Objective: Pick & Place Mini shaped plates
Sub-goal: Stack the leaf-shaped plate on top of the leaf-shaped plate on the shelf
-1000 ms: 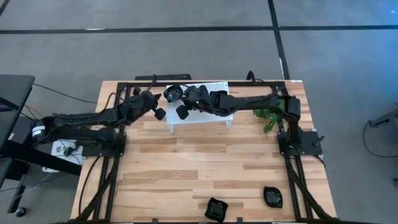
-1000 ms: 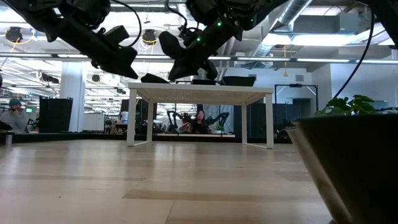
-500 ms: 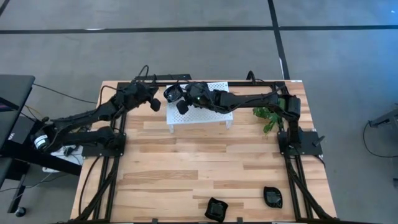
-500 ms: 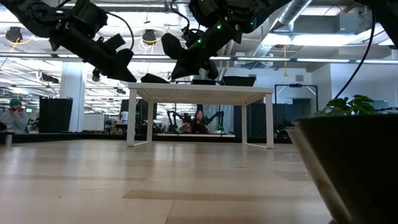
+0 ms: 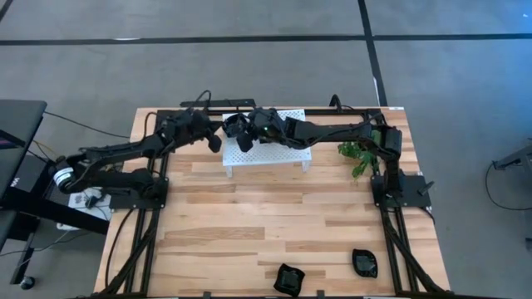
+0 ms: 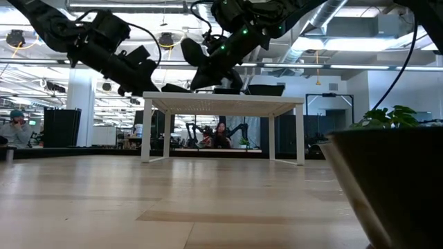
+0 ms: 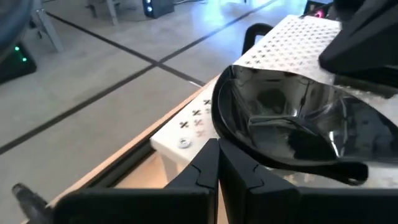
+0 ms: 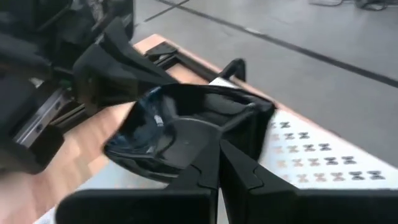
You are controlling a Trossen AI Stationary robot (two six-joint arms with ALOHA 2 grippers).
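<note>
Right gripper [image 5: 243,139], pinched on a black plate [image 8: 186,130] at the white rack [image 5: 287,154], should probably set it down level.

You are looking down on a pale wooden table [image 5: 249,216] ringed by a black frame, set on a grey floor crossed by dark lines. A white perforated rack [image 5: 274,149] stands on short legs near the table's far edge, with a small green leafy plant [image 5: 359,156] just beside it at the right. At table height, your view runs under the rack [image 6: 221,104] into a lit hall, where a person [image 6: 14,128] sits far left.
</note>
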